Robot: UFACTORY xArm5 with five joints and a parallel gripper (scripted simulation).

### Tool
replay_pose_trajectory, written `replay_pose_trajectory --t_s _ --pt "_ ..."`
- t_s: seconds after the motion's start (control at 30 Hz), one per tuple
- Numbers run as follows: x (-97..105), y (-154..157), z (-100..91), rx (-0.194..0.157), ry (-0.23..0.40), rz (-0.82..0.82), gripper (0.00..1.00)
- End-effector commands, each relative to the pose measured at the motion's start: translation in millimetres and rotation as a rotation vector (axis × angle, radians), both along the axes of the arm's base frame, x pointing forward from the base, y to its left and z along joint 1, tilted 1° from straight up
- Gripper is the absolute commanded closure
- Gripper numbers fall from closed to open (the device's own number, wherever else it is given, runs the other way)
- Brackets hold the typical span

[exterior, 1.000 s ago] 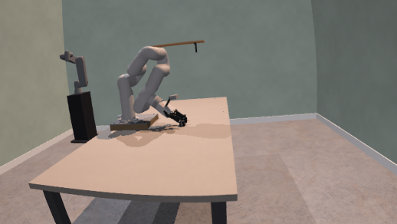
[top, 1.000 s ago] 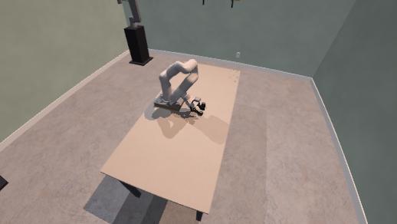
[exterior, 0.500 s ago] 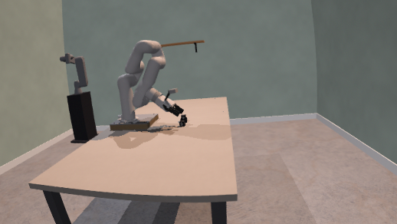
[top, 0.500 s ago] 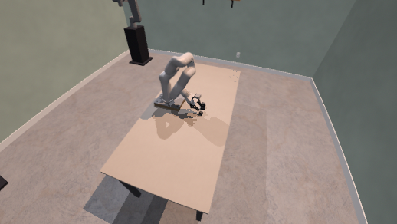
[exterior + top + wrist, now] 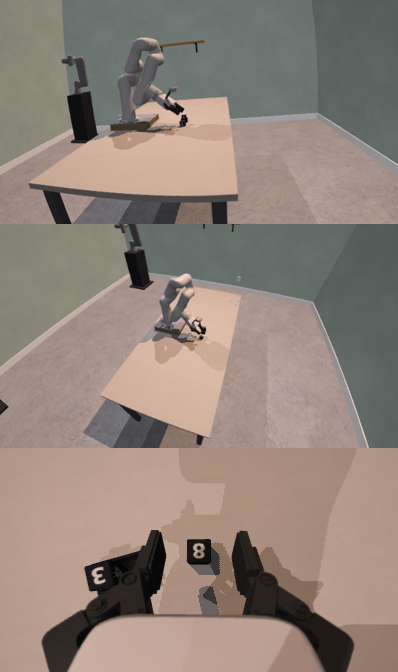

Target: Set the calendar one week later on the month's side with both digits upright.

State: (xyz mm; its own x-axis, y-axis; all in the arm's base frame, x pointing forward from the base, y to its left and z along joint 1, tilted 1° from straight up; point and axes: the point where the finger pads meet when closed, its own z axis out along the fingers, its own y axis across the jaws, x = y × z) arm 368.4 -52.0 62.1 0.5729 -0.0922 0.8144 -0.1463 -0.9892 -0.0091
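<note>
- Evidently the date is unfinished: the cube marked 8 [image 5: 199,552] sits outside the tray [image 5: 131,562], apart from it on the surface [image 5: 169,381] [image 5: 146,165] [image 5: 45,498].
- The cube marked 3 [image 5: 99,576] is at the tray's far left end in the wrist view; whether it stands flat on the tray's floor, I cannot tell.
- The end effector [image 5: 200,332] [image 5: 179,110] [image 5: 198,543] is well open, though probably short of its full spread, and has hold of nothing. The 8 shows in the gap between its fingers, touching neither.
- What remains, as I judge it, is turning whatever digits need changing, seating both cubes side by side, letting go and leaving everything still. The starting date and the month side cannot be read here, so the target digits stay unsettled.
- Both cubes are black, crisp-edged and boxy, with pale, rounded numerals on their upward faces.
- The tray looks dark, long and shallow, its near part hidden behind a finger.
- Flat, black pads tip the fingers, on angular links with round pivots; the arm [image 5: 165,310] [image 5: 126,100] is pale, smooth and tubular.
- The surface is pinkish tan, matt and faintly mottled, crossed by broad shadows.
</note>
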Motion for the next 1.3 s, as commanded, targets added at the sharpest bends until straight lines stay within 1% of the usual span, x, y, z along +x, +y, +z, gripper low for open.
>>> replay_pose_trajectory --t_s 0.0,0.1,0.37,0.63,0.87,1.1,1.27 --pt "2.1 -0.3 2.3 0.004 0.073 0.005 0.31" --pt "1.5 -0.2 3.0 0.006 0.102 0.007 0.31" --pt "1.7 -0.2 3.2 0.008 0.116 0.007 0.31" --pt "2.9 -0.8 5.6 0.022 0.212 0.007 0.31" --pt "2.9 -1.0 5.9 0.023 0.224 0.006 0.31" --pt "4.3 -6.1 6.4 0.038 0.309 -0.006 0.31" --pt "4.4 -6.2 6.5 0.039 0.316 -0.007 0.31"
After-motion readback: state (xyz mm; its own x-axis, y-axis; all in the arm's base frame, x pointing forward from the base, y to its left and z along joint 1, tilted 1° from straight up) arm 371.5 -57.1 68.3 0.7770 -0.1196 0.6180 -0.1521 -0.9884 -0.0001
